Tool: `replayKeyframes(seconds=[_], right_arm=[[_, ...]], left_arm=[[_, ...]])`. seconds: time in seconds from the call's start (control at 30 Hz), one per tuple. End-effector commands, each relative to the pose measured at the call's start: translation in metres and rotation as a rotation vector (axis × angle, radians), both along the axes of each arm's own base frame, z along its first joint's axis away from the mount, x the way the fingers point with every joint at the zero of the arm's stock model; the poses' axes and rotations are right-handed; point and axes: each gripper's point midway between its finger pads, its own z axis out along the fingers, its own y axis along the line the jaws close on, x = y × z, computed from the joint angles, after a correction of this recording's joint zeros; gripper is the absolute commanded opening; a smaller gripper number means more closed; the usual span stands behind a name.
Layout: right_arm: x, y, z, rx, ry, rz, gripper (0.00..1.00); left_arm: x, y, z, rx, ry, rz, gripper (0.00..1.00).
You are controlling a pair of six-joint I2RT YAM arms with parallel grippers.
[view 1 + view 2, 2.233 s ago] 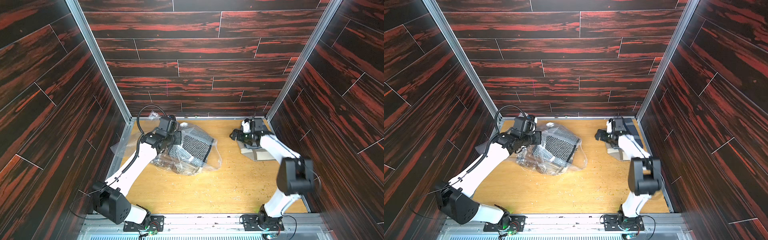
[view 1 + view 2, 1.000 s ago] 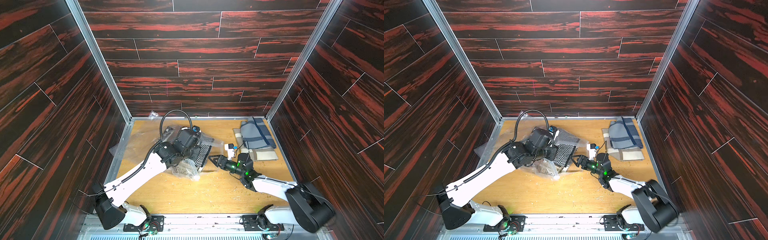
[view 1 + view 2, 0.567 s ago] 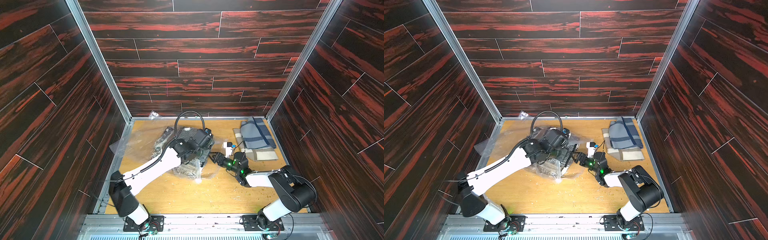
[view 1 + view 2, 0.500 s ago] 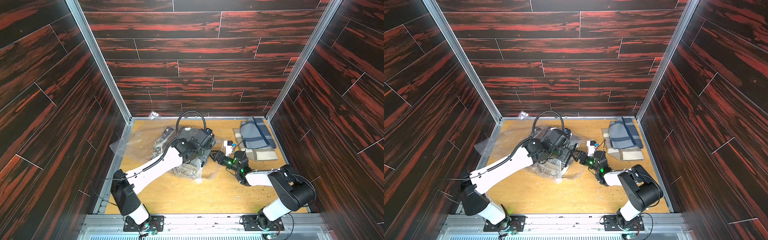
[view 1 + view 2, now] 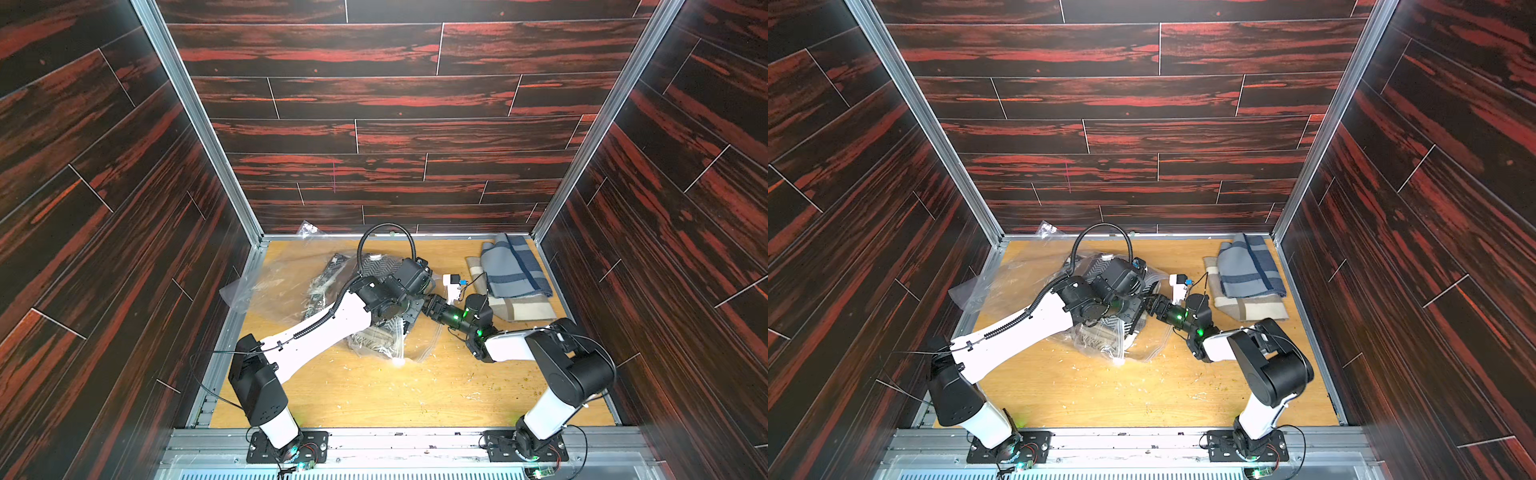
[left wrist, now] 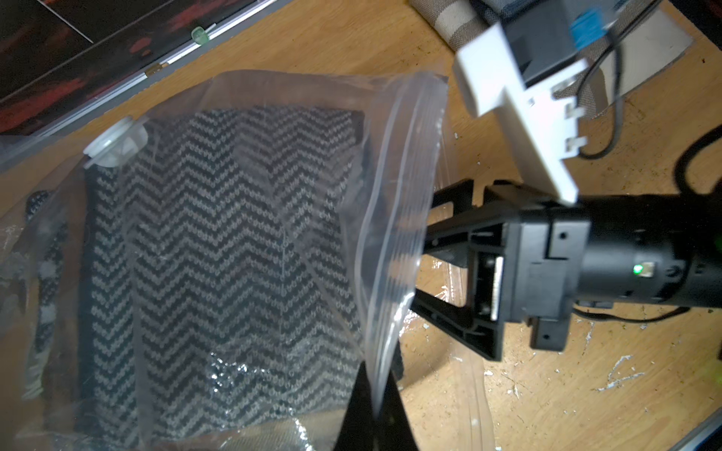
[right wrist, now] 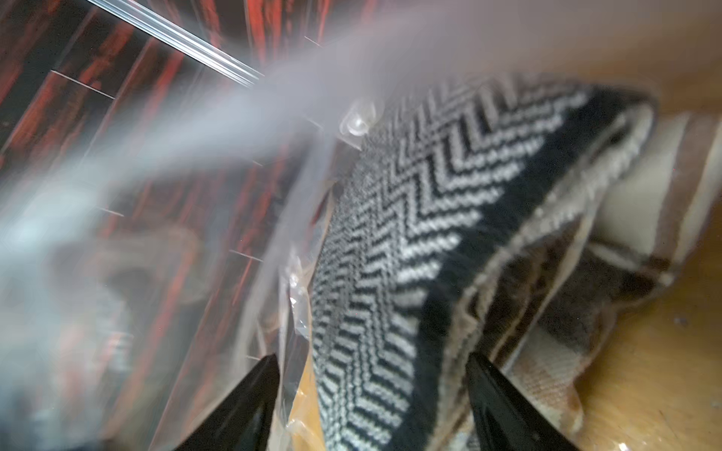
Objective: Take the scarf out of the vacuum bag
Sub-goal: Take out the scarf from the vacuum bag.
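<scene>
The table (image 5: pixel 374 395) comes nearest: bare pale plywood, scuffed and flecked with white crumbs. The vacuum bag (image 5: pixel 286 282) lies on it near the middle, a large sheet of crinkly clear plastic that glints along its creases and sprawls toward the left wall. The small white slider clip (image 5: pixel 397 362) rests on the wood at the bag's near corner.

The left gripper (image 6: pixel 377 378) has its 2 black fingers pressed together on the bag's zip-seal edge (image 6: pixel 394 203), a ribbed double strip of film, and that lip stands up off the table. The right gripper (image 7: pixel 371 363) reaches into the mouth of the bag from the opposite side. Its 2 pointed black jaws stand apart, 1 on each side of the scarf's folded edge, and whether they touch the cloth cannot be told.

The scarf (image 6: pixel 218 242) is inside the bag. It is a thick, soft knit of black and off-white herringbone zigzags with a plain black border, folded into a flat rectangle. A looser beige fabric (image 7: pixel 547 382) with a frayed edge lies under it in the right wrist view. The valve disc (image 6: pixel 117 146), round, white and ribbed, sits in the film over the scarf's far corner.

Farther off, by the right wall and apart from the bag, are 2 folded cloths (image 5: pixel 513 270): a slate-blue one with navy stripes on top of a beige plaid one. Behind them rise the wall panels (image 5: pixel 374 95), smooth planks of near-black streaked with red grain, joined at the corners by brushed-metal posts.
</scene>
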Motion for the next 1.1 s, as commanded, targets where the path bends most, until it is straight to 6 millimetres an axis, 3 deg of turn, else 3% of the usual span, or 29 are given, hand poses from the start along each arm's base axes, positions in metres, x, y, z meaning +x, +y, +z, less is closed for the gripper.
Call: replayKeyframes(seconds=[0.0,0.37,0.77,1.07], right_arm=[[0.005,0.005,0.011,0.036,-0.022,0.019,0.77],[0.003,0.02,0.01,0.033,0.013,0.078,0.73],[0.0,0.03,-0.009,0.0,0.067,0.086,0.71],[-0.017,0.048,0.009,0.042,0.04,0.163,0.57]], left_arm=[[0.003,0.001,0.019,-0.028,-0.045,0.015,0.0],[-0.001,0.01,0.03,-0.066,-0.078,0.036,0.0],[-0.031,-0.003,0.024,-0.162,0.003,-0.087,0.0],[-0.026,0.002,0.025,-0.141,-0.02,-0.05,0.0]])
